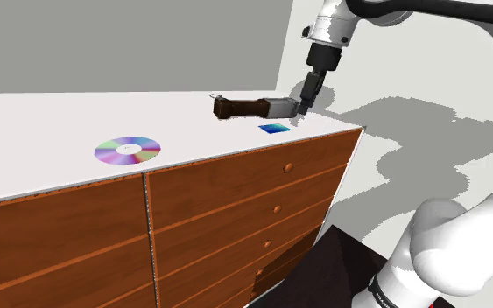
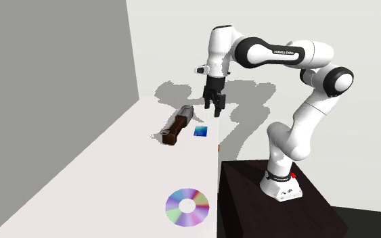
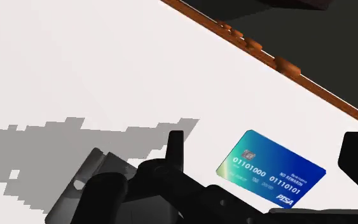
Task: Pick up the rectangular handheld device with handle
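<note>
Dresser top (image 2: 114, 177) white; device (image 2: 176, 126) near its end edge, blue card (image 2: 200, 131) just beside. My tool (image 2: 217, 108) spread wide by grey end, empty. Likely rigid, light: clamp across brown handle.

A blue-green bank card (image 3: 271, 172) is printed in white with 2 groups of digits, 01101000 and 01110101, and the brand mark PISA is set in 1 corner. The smaller lines printed on it cannot be made out. Dark lettering is carried on the white arm (image 2: 277, 51), too small to be read.
</note>
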`<action>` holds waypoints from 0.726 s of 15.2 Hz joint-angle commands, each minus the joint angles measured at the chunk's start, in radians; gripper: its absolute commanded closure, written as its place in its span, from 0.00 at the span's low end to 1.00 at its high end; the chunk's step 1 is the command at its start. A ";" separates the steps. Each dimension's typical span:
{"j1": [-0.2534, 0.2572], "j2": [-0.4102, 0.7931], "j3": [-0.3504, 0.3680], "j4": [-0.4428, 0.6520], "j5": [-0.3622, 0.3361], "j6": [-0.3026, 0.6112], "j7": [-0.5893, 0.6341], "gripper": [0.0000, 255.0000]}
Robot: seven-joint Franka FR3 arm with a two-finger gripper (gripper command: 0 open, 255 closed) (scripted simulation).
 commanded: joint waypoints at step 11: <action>0.107 0.503 -0.020 0.528 -0.148 -0.109 -0.630 0.00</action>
